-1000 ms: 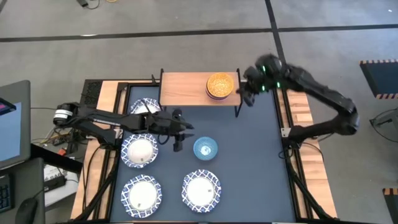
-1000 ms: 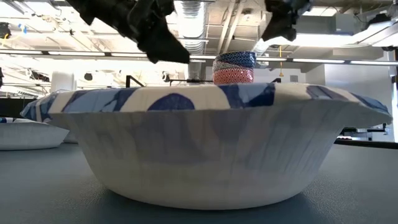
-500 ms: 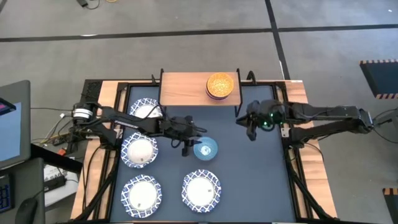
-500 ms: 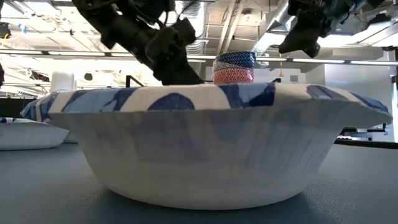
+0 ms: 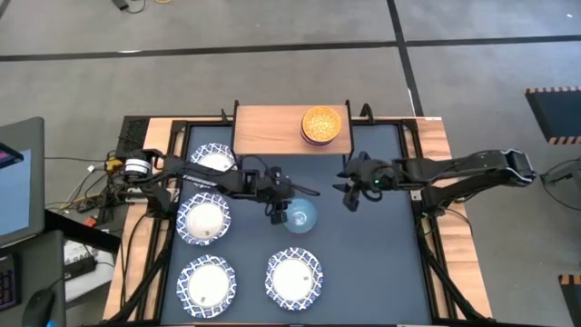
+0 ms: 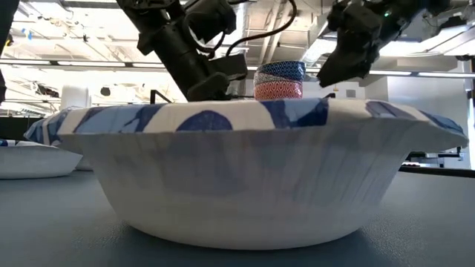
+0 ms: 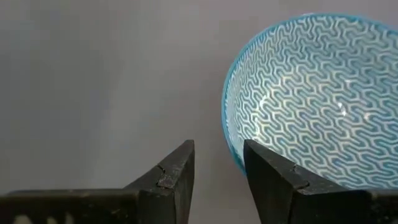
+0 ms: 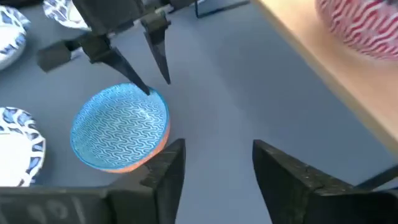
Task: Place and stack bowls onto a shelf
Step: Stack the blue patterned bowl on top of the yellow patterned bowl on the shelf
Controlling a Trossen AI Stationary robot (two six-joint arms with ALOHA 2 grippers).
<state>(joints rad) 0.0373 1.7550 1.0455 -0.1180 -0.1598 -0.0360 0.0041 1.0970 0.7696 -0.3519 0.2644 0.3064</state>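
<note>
Wave-patterned light blue bowl sits beside the parted left gripper; right gripper parted too.

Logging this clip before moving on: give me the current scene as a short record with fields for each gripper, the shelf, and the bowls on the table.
left gripper: open, at the rim of the light blue bowl, not gripping
right gripper: open, empty, above the table right of that bowl
shelf: holds a stack of small bowls, yellow on top
table: four white bowls unstacked, plus the light blue one
</note>
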